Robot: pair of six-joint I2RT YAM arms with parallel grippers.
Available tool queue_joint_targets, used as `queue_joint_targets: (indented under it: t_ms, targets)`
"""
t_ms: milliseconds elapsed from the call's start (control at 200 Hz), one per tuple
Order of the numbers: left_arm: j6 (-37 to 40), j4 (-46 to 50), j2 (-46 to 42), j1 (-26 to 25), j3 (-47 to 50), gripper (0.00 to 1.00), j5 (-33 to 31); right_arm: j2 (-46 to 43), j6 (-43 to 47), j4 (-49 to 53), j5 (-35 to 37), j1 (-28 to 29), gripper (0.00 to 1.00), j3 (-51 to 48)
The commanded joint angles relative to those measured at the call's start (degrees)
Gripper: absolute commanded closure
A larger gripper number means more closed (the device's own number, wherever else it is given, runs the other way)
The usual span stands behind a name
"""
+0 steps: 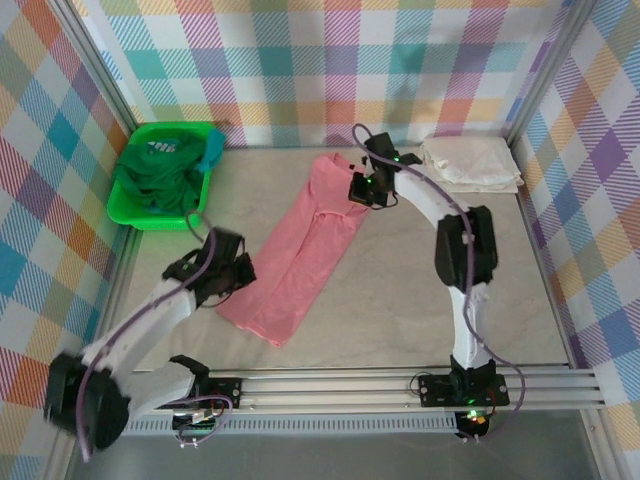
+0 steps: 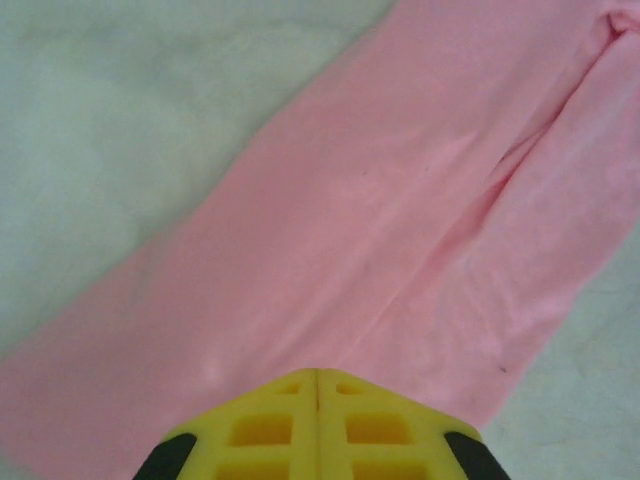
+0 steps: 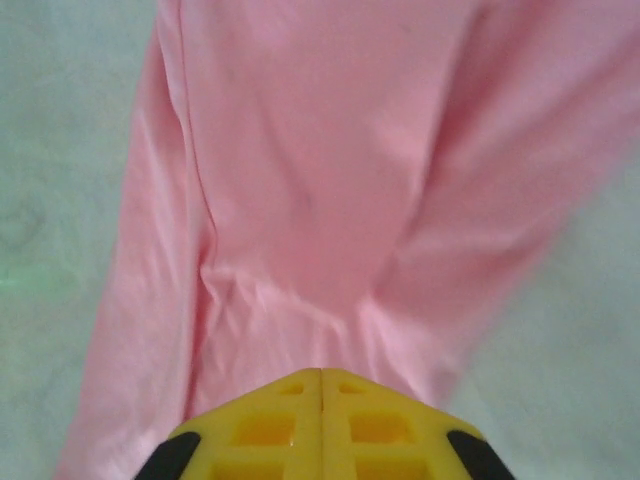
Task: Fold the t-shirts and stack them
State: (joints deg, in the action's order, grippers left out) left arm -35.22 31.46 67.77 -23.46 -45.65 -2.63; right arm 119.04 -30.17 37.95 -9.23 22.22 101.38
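Currently pink shirt (image 1: 300, 250) lies flat as a long diagonal strip. Left gripper (image 1: 238, 272) at its near-left edge, fingers together. Right gripper (image 1: 362, 192) at its far end, fingers together too. Pinch on cloth: can't tell. White shirt (image 1: 470, 163) folded, far-right of it. Green shirts (image 1: 160, 180) in bin (image 1: 150, 221), far-left of it.

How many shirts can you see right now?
4: pink shirt stretched across the middle; cream shirt folded at the far right; dark green shirt and teal shirt bundled in the bin; more may hide there.
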Motion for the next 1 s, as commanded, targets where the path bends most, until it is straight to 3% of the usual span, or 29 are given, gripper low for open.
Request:
queue_joint_targets:
  t_ms: [0,85,250,535,740,995]
  targets:
    - [4.68,-5.54,10.62,0.85,-3.65,1.0,-1.03,-4.28,-2.02,-5.71,2.34,1.77,1.0,-9.64]
    - [5.5,-8.62,17.62,1.86,-6.76,1.0,-0.35,-3.38,-2.6,-6.87,3.31,2.69,1.0,-11.31]
    - [6.4,-7.2,27.17,2.46,-10.65,1.0,-1.39,3.81,-3.56,-5.98,3.67,3.17,1.0,-5.59]
    - [-0.44,-12.7,24.87,2.57,1.56,1.0,1.18,16.76,-4.73,-0.3,6.09,3.63,1.0,8.37]
    - [-8.38,-18.06,23.82,-3.81,7.25,1.0,2.12,27.48,-5.03,5.59,6.31,2.16,1.0,23.24]
    - [-14.6,-23.93,33.28,-10.04,0.35,1.0,1.21,36.1,-2.93,11.09,6.5,-0.46,1.0,42.45]
